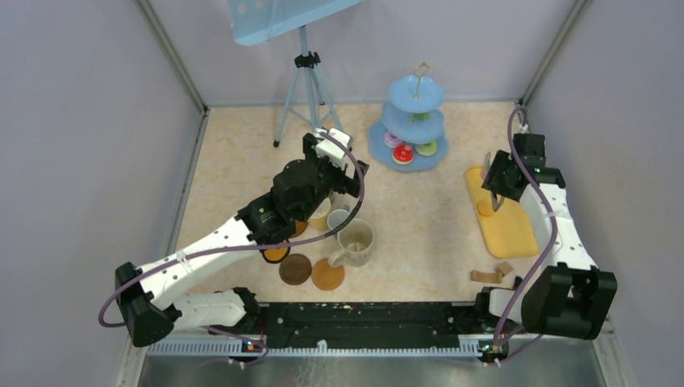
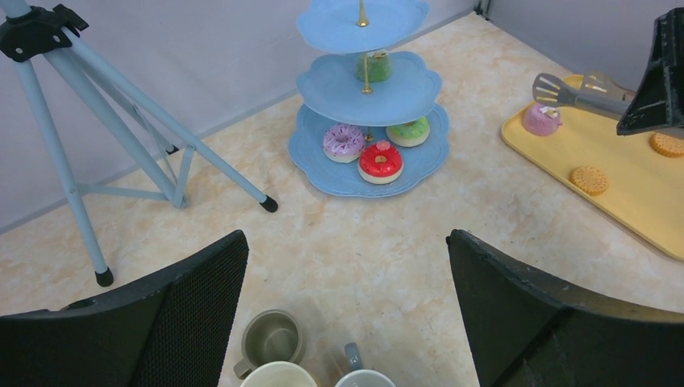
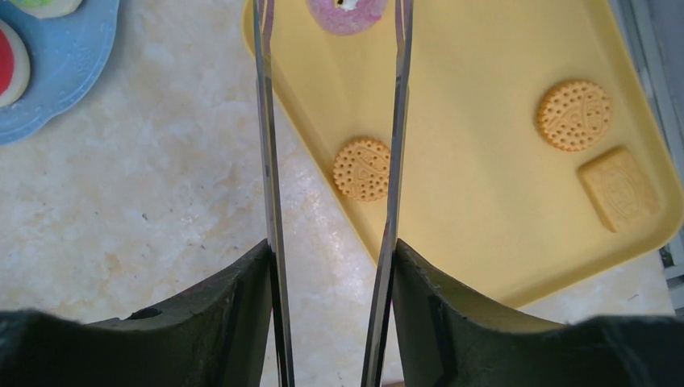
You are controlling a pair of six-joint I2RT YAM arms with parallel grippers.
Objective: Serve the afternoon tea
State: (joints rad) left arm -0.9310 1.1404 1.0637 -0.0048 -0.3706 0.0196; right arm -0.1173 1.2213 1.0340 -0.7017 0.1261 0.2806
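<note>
The light-blue three-tier cake stand (image 1: 415, 121) stands at the back with pink (image 2: 344, 141), red (image 2: 380, 161) and green (image 2: 408, 131) toy doughnuts on its bottom tier. The large cream mug (image 1: 355, 242), a grey mug (image 1: 339, 216) and a yellow mug (image 1: 321, 216) stand mid-table beside brown coasters (image 1: 295, 268). My left gripper (image 2: 347, 242) is open and empty, above a small grey mug (image 2: 272, 339). My right gripper (image 3: 331, 250) holds the metal tongs (image 3: 266, 121), whose tips flank a pink toy cake (image 3: 347, 14) on the yellow tray (image 3: 484, 242).
Round biscuits (image 3: 363, 169) (image 3: 574, 114) and a square one (image 3: 619, 188) lie on the tray. A blue tripod (image 2: 121, 121) stands at the back left. Small brown pieces (image 1: 492, 274) lie near the right arm's base. Walls close in the table.
</note>
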